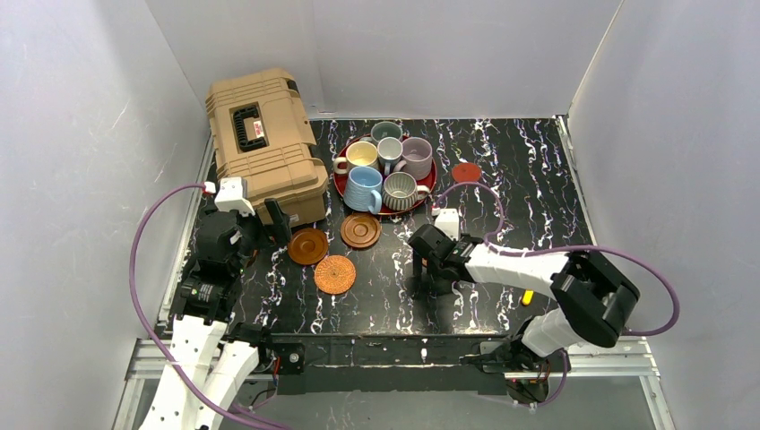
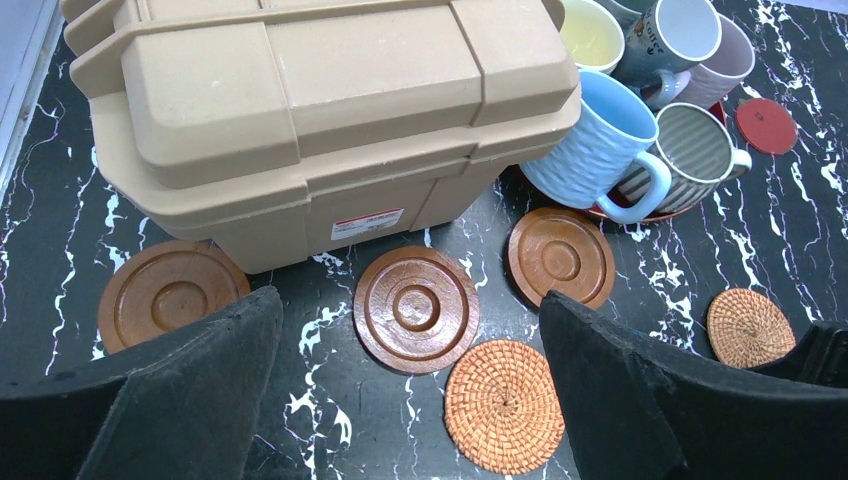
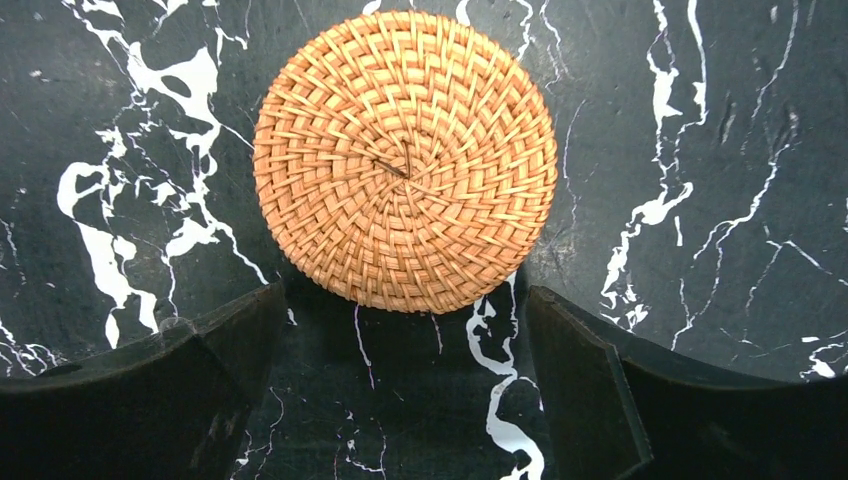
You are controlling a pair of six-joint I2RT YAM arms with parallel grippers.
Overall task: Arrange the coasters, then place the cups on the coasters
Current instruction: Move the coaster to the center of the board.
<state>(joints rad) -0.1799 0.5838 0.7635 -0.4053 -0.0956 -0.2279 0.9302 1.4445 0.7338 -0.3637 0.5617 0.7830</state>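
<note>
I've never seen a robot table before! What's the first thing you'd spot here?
A big tan case sits at the back left. Right beside it, six mugs crowd onto a red tray. Nearer the front, an orange woven coaster lies flat just under the open right gripper.

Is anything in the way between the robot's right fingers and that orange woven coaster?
No, nothing visible. The orange woven coaster lies flat on the table just ahead of the open right fingers, with only bare table between them.
</note>
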